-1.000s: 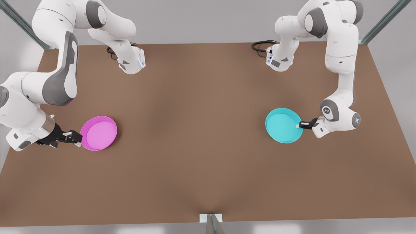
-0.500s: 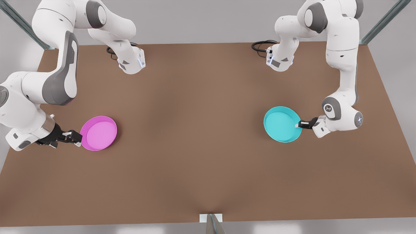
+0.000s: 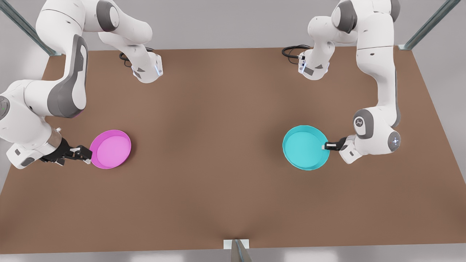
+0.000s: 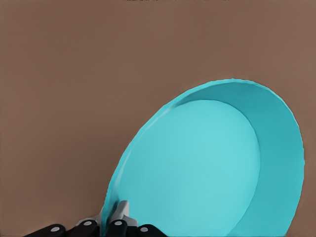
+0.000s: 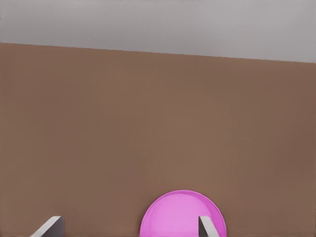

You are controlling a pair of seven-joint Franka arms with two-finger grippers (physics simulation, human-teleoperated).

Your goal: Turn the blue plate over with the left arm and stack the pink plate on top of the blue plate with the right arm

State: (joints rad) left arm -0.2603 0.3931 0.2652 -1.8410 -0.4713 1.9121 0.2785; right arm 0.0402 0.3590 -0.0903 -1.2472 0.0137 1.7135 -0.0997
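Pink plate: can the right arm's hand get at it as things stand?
Probably yes. The right hand sits open beside the pink plate, nothing between them on the table. The left hand, shut on the blue plate, is far off.

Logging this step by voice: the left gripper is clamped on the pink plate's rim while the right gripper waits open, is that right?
Wrong plate. The left gripper is clamped on the blue plate rim, as the left wrist view shows. The right gripper does wait open beside the pink plate.

Brown table (image 3: 218, 145), pink plate (image 3: 110, 149) flat on it, open side up
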